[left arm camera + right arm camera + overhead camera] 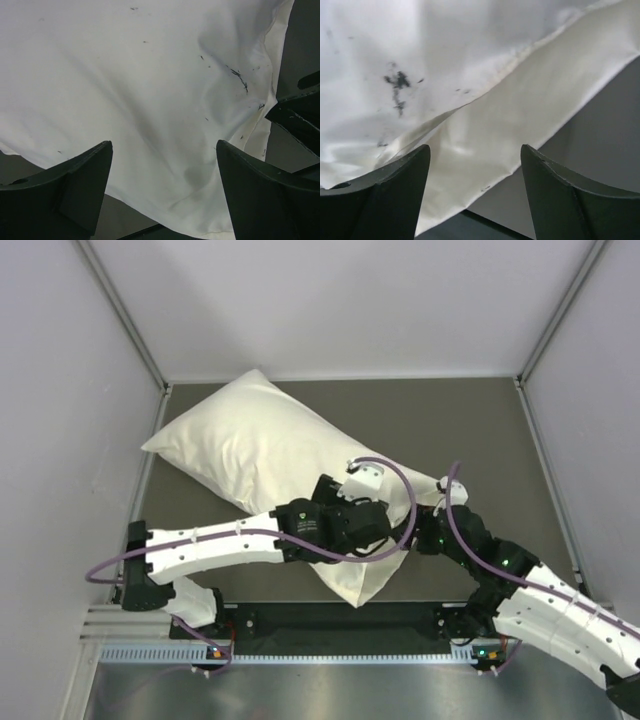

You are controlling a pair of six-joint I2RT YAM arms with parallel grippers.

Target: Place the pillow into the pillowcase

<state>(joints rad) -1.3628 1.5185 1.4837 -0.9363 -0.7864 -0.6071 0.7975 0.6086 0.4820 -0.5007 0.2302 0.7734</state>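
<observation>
— On the dark table point(450, 430), where does the pillowcase point(240, 440) lie?

— Slantwise, from the far left corner down toward the near middle. It looks plump only toward the far left. One pointed corner sits at the near side, close to the black rail point(330, 620) along the table's near edge.

— And the pillow?

— From above I see only cream cloth. The wrist views show more. A whiter, smudged cloth, which I take for the pillow point(410, 45), meets a yellower band along a stitched edge. That band runs out onto the bare table. Whether the whiter cloth is truly the pillow I cannot tell for certain.

— How does the left gripper point(164, 150) stand?

— Its fingers are spread wide, with white cloth lying beyond them and nothing pinched. It hangs over the near right part of the pillowcase.

— The right gripper point(475, 150)?

— Spread as well, with its fingers apart over the stitched edge and the yellower band, pinching nothing. From above, both wrists crowd together at the near right side of the pillowcase. The left wrist view catches the right gripper's dark fingers just past the cloth's right edge.
</observation>
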